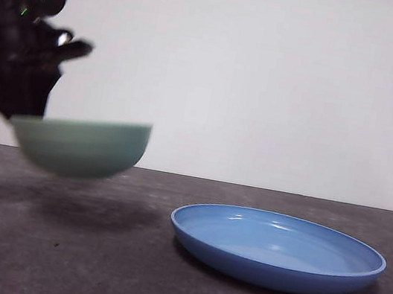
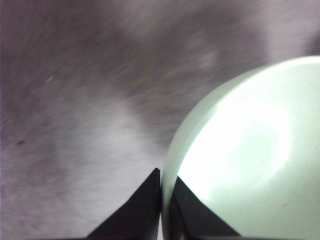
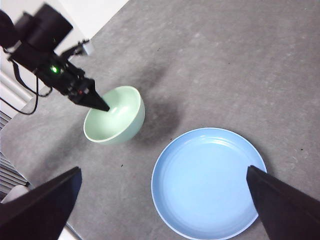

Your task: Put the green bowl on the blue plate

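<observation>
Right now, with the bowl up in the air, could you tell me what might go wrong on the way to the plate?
The left gripper pinches only the thin rim of the green bowl, so the bowl could slip or tilt out of that grip. The bowl hangs above the table, blurred with motion and off to one side of the blue plate; carried too low, it could knock the plate's raised rim. The right gripper hovers open, high and off to the side, out of the bowl's way.

Bowl (image 1: pixel 80 144): smeared by motion in the front view — ridges unreadable; cut off by the edge in the left wrist view.
Left gripper (image 2: pixel 164 197): jaw bases cut off at the frame edge; a dark blur in the front view.
Table (image 2: pixel 75 100): streaked, no detail in the left wrist view.
Right gripper (image 3: pixel 165 200): only two jaw tips show — the rest is out of frame.
</observation>
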You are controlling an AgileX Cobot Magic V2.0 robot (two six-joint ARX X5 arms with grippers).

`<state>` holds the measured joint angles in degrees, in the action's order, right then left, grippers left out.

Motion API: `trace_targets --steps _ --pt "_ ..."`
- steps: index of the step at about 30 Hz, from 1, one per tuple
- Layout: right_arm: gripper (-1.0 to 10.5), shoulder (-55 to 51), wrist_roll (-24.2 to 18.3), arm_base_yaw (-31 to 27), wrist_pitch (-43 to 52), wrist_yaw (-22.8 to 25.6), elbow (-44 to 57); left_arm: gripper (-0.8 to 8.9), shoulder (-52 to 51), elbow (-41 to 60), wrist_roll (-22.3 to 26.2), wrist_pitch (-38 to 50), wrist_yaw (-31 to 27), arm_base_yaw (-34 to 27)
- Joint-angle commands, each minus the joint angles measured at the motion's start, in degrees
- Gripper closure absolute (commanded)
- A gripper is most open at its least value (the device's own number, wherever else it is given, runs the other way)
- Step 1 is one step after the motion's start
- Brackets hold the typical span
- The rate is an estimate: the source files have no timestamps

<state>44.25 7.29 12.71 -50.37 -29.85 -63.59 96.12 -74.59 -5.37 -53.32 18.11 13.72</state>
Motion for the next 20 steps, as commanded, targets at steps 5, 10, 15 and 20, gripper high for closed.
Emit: trace_targets --steps 5,10,15,20 --pt "3.1 0.2 -0.2 0.2 0.6 -0.1 -1.0 8.04 2.1 -11.3 -1.9 -4.8 0.3 8.3" --pt "3.1 0.2 -0.2 0.2 0.6 -0.1 -1.0 8.04 6.4 -16.9 -2.9 -5.0 0.3 15.2" --pt "3.1 0.2 -0.2 0.2 0.6 -0.1 -1.0 8.04 13.7 -23.5 -2.9 -6.1 0.3 21.0" --pt "3.1 0.2 -0.2 0.2 0.6 -0.1 -1.0 8.04 23.2 -31.6 -3.2 -6.0 0.2 25.8"
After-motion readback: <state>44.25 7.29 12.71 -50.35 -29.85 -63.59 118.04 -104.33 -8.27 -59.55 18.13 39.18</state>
